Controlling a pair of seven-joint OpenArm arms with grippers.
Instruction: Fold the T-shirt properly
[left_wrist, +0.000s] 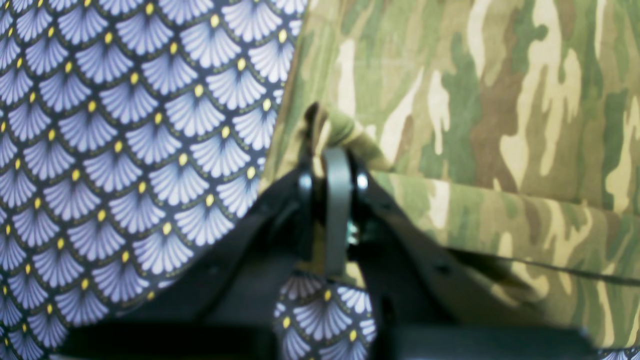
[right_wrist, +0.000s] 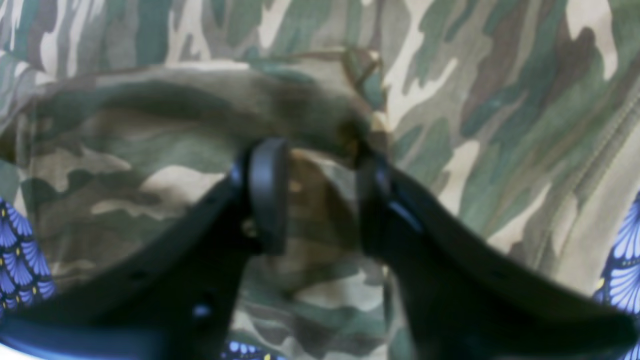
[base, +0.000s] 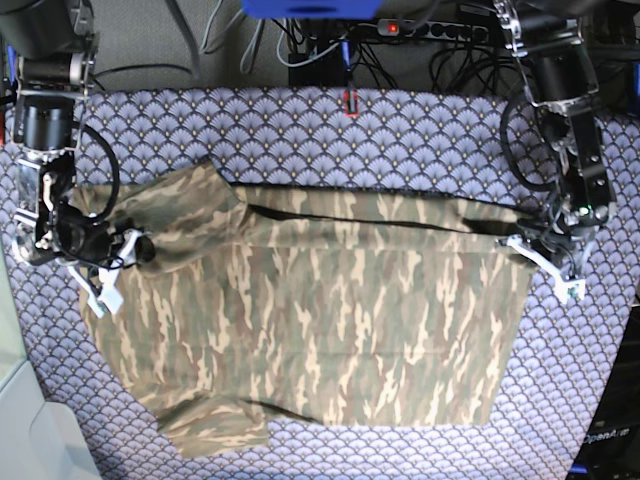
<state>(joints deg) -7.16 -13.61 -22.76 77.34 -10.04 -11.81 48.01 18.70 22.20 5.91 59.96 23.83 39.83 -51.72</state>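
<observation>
The T-shirt (base: 320, 320) lies spread on the fan-scale patterned cloth (base: 400, 140), its far long edge turned over in one narrow fold; I judge most folding is left. My left gripper (left_wrist: 335, 165) is pinched tight on the shirt's hem corner. My right gripper (right_wrist: 320, 195) stands partly parted over the shoulder, gripping nothing.

Even, fairly bright overhead light is filling the base view, which is staying sharp, with only thin shadows running under the folded edge of the T-shirt (base: 330, 300). Both wrist views are looking soft: the right wrist view is blurring the camouflage most and showing a bluish cast, while the left gripper (left_wrist: 336, 150) fingers are sitting dark and out of focus close to the lens.
</observation>
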